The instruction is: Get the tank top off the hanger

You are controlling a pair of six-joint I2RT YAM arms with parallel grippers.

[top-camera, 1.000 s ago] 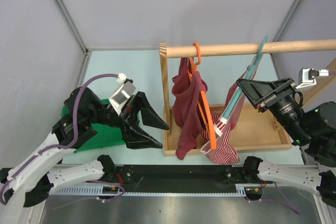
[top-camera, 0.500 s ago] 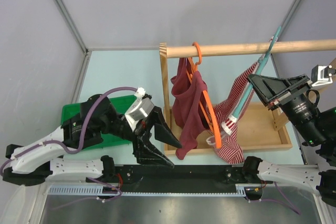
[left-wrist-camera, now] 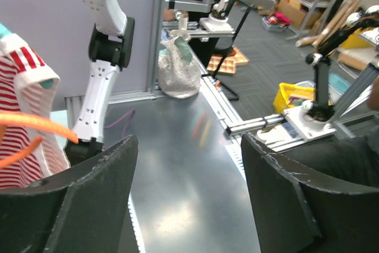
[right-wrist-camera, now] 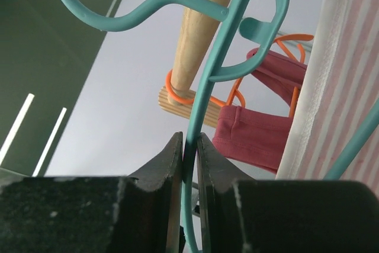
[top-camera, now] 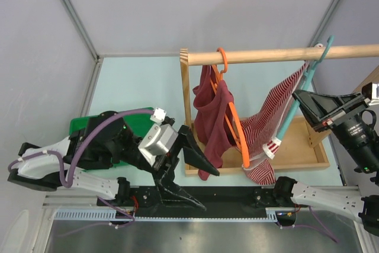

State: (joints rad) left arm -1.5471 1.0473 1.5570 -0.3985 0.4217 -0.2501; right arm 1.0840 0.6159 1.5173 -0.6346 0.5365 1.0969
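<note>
One grip made | your right tool (right-wrist-camera: 189, 141) clamps hanger (right-wrist-camera: 206, 84) | left tool (left-wrist-camera: 189, 164) open, empty | tank top (top-camera: 269, 119) not off yet

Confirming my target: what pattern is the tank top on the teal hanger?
Tank top: red-and-white stripes, best in top external view.

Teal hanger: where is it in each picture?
Top: on the right, the hanger slants down from the rod, with the striped top on it.
Left wrist: not clearly seen; only the striped top shows, at the left edge.
Right wrist: in the middle, running top to bottom, pinched by the right claw.
Shared landmark: the striped top, in all three.
</note>
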